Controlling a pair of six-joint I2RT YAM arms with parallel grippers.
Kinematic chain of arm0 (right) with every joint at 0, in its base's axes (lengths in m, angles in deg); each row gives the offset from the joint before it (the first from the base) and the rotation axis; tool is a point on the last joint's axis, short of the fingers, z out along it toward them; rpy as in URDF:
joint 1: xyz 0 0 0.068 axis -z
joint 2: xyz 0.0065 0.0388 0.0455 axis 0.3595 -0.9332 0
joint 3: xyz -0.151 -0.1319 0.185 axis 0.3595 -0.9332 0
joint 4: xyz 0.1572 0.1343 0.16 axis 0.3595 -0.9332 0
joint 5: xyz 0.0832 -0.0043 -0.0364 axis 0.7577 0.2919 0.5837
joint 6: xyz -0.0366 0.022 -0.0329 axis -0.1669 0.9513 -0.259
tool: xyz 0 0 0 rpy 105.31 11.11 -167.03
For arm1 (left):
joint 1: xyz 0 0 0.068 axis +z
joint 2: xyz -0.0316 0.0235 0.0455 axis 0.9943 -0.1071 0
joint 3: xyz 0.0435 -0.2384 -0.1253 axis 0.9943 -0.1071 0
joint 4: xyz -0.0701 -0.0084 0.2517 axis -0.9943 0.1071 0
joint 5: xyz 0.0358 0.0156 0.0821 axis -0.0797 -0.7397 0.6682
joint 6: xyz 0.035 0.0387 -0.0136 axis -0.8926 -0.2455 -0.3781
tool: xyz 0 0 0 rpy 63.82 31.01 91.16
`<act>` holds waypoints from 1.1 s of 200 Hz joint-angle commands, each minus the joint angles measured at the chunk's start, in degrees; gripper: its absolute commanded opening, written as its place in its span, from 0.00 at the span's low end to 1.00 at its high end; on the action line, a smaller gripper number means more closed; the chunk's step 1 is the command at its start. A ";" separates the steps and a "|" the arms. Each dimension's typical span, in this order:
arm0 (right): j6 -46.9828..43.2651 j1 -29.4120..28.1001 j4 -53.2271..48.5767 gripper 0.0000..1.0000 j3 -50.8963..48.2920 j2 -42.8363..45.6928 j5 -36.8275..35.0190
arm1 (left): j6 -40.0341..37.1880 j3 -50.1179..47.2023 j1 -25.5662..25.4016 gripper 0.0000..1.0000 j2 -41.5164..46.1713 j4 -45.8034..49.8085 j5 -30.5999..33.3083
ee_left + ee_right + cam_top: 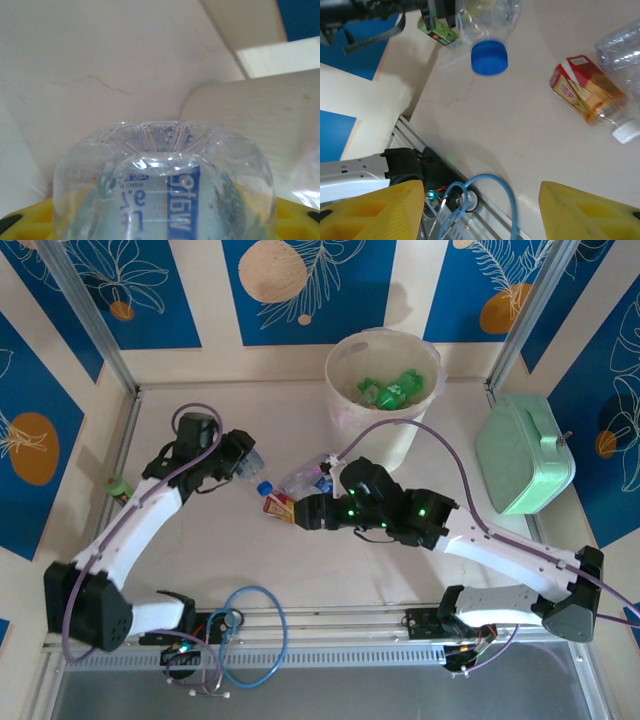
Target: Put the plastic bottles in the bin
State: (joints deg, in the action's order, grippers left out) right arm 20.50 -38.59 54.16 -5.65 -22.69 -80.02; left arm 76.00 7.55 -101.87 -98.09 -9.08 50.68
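Left gripper (246,464) was clamped on the clear bottle (165,185), left of worktop centre. It looked light, thin-walled and slick, best squeezed gently mid-body. Its blue label showed mirrored and unreadable. Right gripper (480,210) gaped wide and empty near the orange-labelled bottle (585,95). The bin (350,415) stood at the far edge.

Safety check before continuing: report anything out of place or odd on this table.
One green bottle sits alone at the far left edge of the table, apart from the rest. Nothing looks spilled or damaged; the orange-labelled bottle simply lies on its side.
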 commanded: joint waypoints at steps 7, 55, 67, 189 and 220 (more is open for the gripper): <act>0.01 0.76 2.16 0.64 3.68 -3.00 3.74 | 3.77 -1.93 -0.93 0.56 5.69 -1.00 -4.67; 2.22 1.35 3.62 0.66 6.63 -7.72 6.95 | 7.17 -4.25 -4.66 0.55 11.06 -3.14 -5.33; 2.88 1.60 4.08 0.65 6.70 -8.25 7.20 | 8.29 -5.54 -5.85 0.55 11.63 -5.17 -5.54; 5.70 2.21 2.47 0.61 3.91 -8.41 7.49 | 11.09 -9.06 -10.80 0.54 12.72 -10.04 -3.53; 4.91 1.57 1.84 0.60 4.74 -9.15 7.83 | 10.85 -9.06 -10.89 0.54 12.89 -8.81 -3.26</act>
State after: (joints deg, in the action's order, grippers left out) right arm 25.81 -36.27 57.35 -0.89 -31.19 -72.67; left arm 87.09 -2.53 -112.19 -86.22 -18.48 46.41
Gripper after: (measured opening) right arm 0.608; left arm 0.539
